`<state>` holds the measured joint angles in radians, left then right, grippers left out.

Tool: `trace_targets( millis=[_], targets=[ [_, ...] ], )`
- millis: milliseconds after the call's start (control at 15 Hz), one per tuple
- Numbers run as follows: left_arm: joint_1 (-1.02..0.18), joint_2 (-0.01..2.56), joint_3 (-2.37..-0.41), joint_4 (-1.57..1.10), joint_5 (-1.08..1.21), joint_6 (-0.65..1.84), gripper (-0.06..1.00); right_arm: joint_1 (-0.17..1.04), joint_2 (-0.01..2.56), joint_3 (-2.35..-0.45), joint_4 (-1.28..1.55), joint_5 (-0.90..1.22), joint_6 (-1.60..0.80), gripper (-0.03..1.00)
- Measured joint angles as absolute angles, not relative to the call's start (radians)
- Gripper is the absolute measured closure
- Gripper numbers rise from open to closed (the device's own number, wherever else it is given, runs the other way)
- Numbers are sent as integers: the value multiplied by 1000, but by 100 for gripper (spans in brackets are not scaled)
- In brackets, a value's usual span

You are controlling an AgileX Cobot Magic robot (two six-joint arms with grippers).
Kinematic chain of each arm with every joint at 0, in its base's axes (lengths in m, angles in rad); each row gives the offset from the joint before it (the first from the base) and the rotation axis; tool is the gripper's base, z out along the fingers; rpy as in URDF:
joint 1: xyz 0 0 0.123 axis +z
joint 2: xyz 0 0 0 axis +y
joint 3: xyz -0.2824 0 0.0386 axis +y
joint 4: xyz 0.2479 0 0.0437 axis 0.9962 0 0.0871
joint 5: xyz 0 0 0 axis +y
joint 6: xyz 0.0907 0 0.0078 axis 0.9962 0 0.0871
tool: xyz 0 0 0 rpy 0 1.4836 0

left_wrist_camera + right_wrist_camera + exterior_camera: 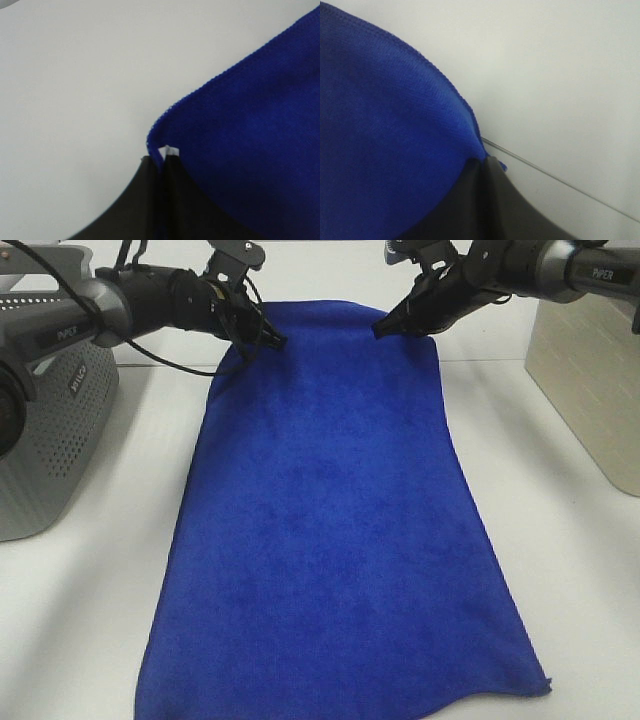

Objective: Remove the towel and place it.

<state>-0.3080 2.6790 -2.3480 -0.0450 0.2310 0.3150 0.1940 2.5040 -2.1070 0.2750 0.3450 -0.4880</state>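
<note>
A large royal-blue plush microfibre towel (330, 530) fills the middle of the exterior high frame, its colour even and unpatterned, with a small white tag (169, 150) at one corner. Beneath it lies a plain white tabletop (90, 610). At the left edge stands a grey basket (45, 440) dotted with rows of small dark holes. At upper right sits a pale beige box (590, 390). Both arms are black, lettered in white.

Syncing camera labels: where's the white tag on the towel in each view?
Exterior high: not visible; the left gripper covers that far corner of the towel.
Left wrist: white tag sits at the pinched corner, right above the shut fingers.
Right wrist: not in it; only the other corner, in the right gripper.
Shared landmark: the towel's stitched blue edge.
</note>
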Motion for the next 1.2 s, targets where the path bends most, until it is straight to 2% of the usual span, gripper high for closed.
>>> trace_targets(
  millis=[267, 400, 467, 533, 667, 733, 800, 867, 1000, 1200],
  targets=[
    [-308, 2739, -2348, -27, 135, 315, 91, 194, 2563, -2107, 278, 299, -488, 95],
    [-308, 2756, -2348, -17, 114, 315, 82, 194, 2580, -2107, 303, 297, -488, 94],
    [-308, 2764, -2348, 0, 108, 315, 72, 194, 2582, -2107, 323, 294, -488, 90],
    [-306, 2764, -2348, 0, 106, 315, 55, 194, 2582, -2107, 337, 283, -488, 78],
    [-299, 2764, -2348, 8, 79, 315, 40, 188, 2582, -2107, 364, 280, -488, 43],
    [-293, 2764, -2348, 9, 71, 312, 37, 181, 2582, -2107, 373, 280, -488, 30],
    [-288, 2764, -2348, 9, 71, 311, 36, 172, 2582, -2107, 378, 280, -488, 23],
    [-278, 2764, -2348, 10, 65, 308, 36, 161, 2582, -2107, 380, 288, -488, 19],
    [-279, 2763, -2348, 17, 67, 308, 36, 158, 2573, -2107, 380, 334, -488, 18],
    [-279, 2716, -2365, 24, 190, 306, 35, 158, 2547, -2119, 380, 476, -488, 18]
  ],
)
